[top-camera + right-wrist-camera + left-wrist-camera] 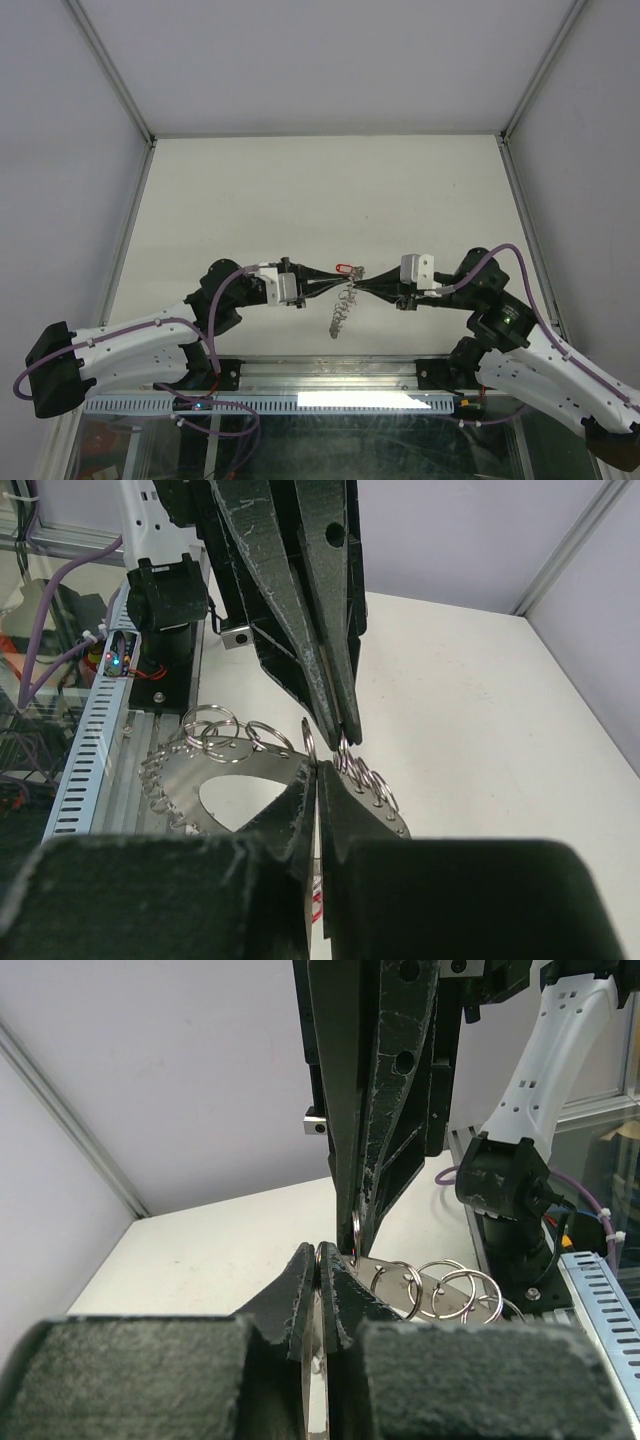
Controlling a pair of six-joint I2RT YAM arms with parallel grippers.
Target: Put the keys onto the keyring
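Two arms, the left arm (130,345) and the right arm (545,345), meet tip to tip over the pale bench (300,190). I judge the step in hand to be a change of grip: key and ring are brought together in the air, but no view shows them joined. The next move is for the right hand to let go while the left holds firm. A slip could drop the bunch onto the bench.

Each arm bends at the elbow and reaches inward, so the two forearms point at each other. The left hand (337,284) is pinched together on a thin silver ring, seen edge-on in its wrist view. The right hand (361,290) is likewise together on a thin strip of metal, with a sliver of red in the gap behind its tips. Which hand has which piece I cannot tell for sure.

The keyring (340,315) hangs below the meeting point, a silver bunch edged with small split rings (440,1288). The keys (345,268) show as a red tag just beside the left tips, on their far side.
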